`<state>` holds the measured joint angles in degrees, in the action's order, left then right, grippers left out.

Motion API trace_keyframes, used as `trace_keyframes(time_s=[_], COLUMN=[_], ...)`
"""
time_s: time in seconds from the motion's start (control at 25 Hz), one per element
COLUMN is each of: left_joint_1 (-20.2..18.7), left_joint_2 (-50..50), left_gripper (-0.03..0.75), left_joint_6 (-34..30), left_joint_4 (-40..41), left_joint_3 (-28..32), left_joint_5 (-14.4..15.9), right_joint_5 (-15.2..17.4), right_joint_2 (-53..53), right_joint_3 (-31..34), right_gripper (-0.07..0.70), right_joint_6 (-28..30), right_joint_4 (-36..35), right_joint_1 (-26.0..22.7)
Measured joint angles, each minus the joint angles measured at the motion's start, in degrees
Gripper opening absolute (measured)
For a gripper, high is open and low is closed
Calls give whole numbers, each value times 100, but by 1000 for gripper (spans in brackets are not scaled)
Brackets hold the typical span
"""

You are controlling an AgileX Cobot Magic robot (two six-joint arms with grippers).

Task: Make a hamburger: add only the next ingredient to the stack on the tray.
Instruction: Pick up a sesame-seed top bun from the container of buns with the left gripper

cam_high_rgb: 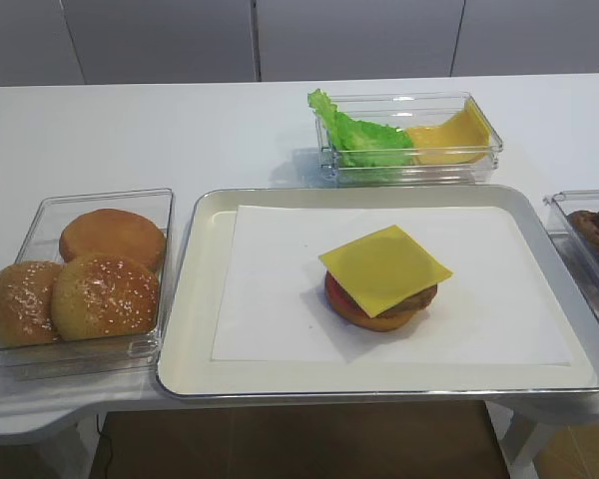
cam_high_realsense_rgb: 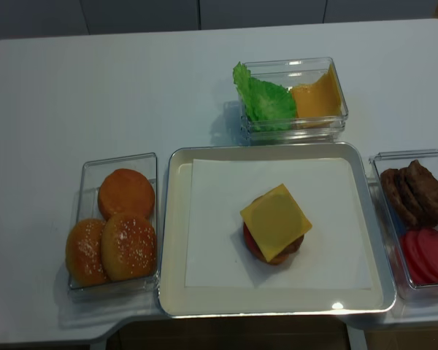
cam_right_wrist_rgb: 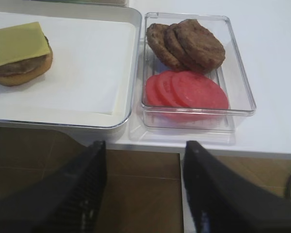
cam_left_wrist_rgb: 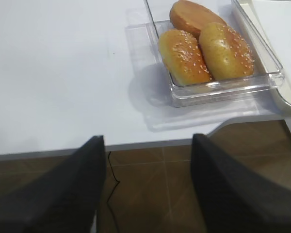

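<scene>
Left hand point(cam_left_wrist_rgb: 145, 189): spread wide, off the bench edge, holding nothing.
Right hand point(cam_right_wrist_rgb: 144, 187): spread too, seemingly empty.
Stack point(cam_high_rgb: 384, 279): cheese-topped, on tray point(cam_high_rgb: 195, 329).
Seeded buns point(cam_high_rgb: 105, 296): in left bin point(cam_high_rgb: 40, 215).

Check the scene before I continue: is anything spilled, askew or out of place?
Nothing spilled. The cheese slice sits rotated, its corners overhanging the stack on the tray. One lettuce leaf pokes over its bin's edge.

Lighting: bright, even overhead; soft shadows beside the clear bins point(cam_left_wrist_rgb: 218, 82), glare spot on the tray point(cam_high_realsense_rgb: 338, 305) rim, wrist-view foreground dark, blurred.
</scene>
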<state>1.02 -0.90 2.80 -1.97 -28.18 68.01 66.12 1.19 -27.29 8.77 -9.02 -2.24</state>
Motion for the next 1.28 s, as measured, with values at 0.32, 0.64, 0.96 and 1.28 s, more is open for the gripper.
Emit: trace_keyframes(time_s=[0.32,0.64,0.96,1.28], left_joint_1=[0,0,0,0], left_joint_2=[0,0,0,0], left_gripper=[417,417,417,417], left_joint_6=[0,0,0,0], left_joint_4=[0,-15,-105,-1032], left_joint_3=[0,0,0,-100], left_joint_5=[0,0,0,-717], right_joint_5=[0,0,0,0], right_joint_2=[0,0,0,0], right_joint_3=[0,0,0,0], right_gripper=[388,388,388,388], right_joint_6=[0,-12,-12,-20], right_joint_4=[0,0,0,0], right_joint_1=[0,0,0,0])
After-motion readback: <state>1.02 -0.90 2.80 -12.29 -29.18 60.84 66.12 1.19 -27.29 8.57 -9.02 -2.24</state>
